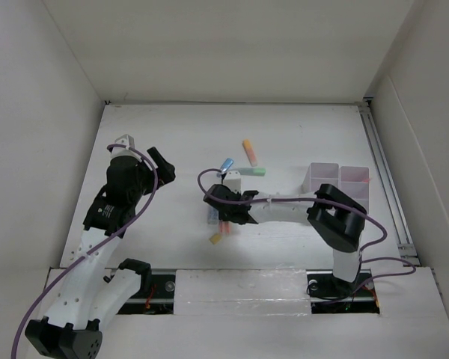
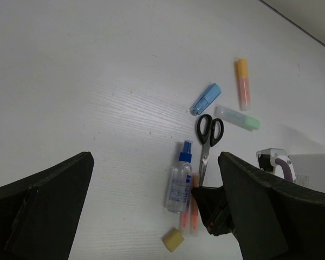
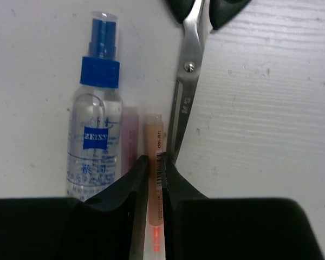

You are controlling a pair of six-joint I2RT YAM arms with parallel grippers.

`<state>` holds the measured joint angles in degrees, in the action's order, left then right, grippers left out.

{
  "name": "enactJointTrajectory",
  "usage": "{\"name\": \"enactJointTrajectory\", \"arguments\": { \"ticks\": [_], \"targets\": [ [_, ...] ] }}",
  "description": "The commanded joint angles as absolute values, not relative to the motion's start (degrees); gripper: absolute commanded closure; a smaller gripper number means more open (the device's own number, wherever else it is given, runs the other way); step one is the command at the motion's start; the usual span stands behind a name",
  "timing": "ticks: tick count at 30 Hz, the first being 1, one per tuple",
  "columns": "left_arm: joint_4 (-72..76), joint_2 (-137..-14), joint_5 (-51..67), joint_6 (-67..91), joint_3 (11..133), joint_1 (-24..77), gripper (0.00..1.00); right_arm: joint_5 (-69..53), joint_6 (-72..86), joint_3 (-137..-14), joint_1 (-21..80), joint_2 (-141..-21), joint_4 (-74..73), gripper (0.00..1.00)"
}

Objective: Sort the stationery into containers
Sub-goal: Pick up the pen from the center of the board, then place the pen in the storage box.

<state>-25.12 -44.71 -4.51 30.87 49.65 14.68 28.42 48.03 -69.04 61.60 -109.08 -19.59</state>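
A white table (image 1: pixel 157 134) was seen from above, with black-handled scissors (image 2: pixel 208 135), a blue-capped bottle (image 2: pixel 180 181) and thin pens (image 3: pixel 154 138) laid side by side near its middle. An orange marker (image 1: pixel 248 152), a green marker (image 1: pixel 254 171) and a blue marker (image 1: pixel 226 164) were spread at their 12 o'clock, a yellow eraser (image 1: pixel 215 238) at 6 and the bins (image 1: pixel 337 179) at 3.

White table (image 1: pixel 172 134), plain white walls (image 1: pixel 232 45) on three sides, even light.

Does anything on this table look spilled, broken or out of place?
Nothing looks spilled or broken. The spray bottle lies flat with its blue top on, and no liquid shows around it. The right gripper pinches an orange pen lying between the bottle and the scissors. The bins stand upright.
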Motion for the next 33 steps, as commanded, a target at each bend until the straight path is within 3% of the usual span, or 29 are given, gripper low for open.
{"name": "enactJointTrajectory", "arguments": {
  "ticks": [1, 14, 22, 27, 33],
  "targets": [
    [-23.38, -43.77, -3.96, 30.15, 50.89, 14.85, 0.0, 27.68, 48.25, -66.8, 62.49, -105.3, -22.86, 1.0],
    [-23.38, -43.24, -3.43, 30.15, 50.89, 14.85, 0.0, 24.61, 33.07, -59.34, 58.02, -78.34, -9.43, 1.0],
    [-23.38, -43.24, -3.43, 30.15, 50.89, 14.85, 0.0, 10.64, 16.8, -44.91, 35.02, -45.2, 3.78, 1.0],
    [-22.85, -43.24, -2.11, 29.62, 50.89, 14.85, 0.0, 17.56, 15.11, -46.66, 25.07, -38.76, 0.36, 1.0],
    [-22.85, -43.77, -1.49, 29.62, 50.89, 14.85, 0.0, 41.37, 27.94, -49.91, 14.07, -43.94, -6.14, 1.0]
  ]
}}
